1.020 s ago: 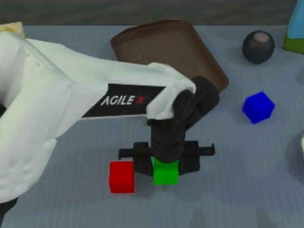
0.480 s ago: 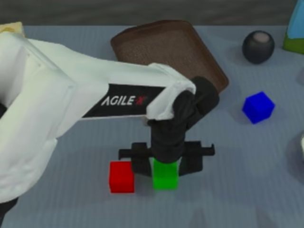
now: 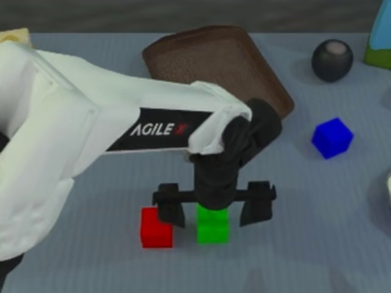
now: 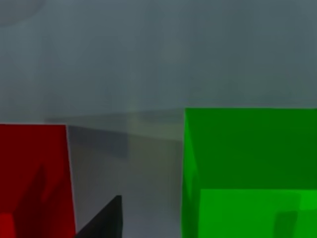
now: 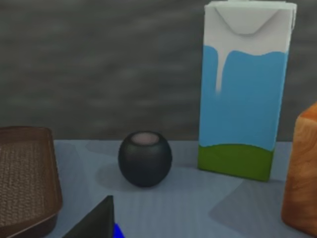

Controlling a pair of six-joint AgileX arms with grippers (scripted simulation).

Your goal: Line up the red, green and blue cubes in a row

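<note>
Green cube (image 3: 212,225) sat freed beside the red cube (image 3: 156,227); we had spread our left gripper's (image 3: 214,207) fingers apart.

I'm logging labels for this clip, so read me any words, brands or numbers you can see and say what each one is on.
"AGILE", then a red mark that reads like an X: on the black panel of the left arm, top view.
The carton in the right wrist view carries no readable text.
Nothing else bears writing.

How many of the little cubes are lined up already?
Two. The small bright red cube and the bright green cube sit side by side with a gap. The left gripper hangs open over the green one, not holding it. The deep blue cube is far off to the right, not yet in the row.
</note>
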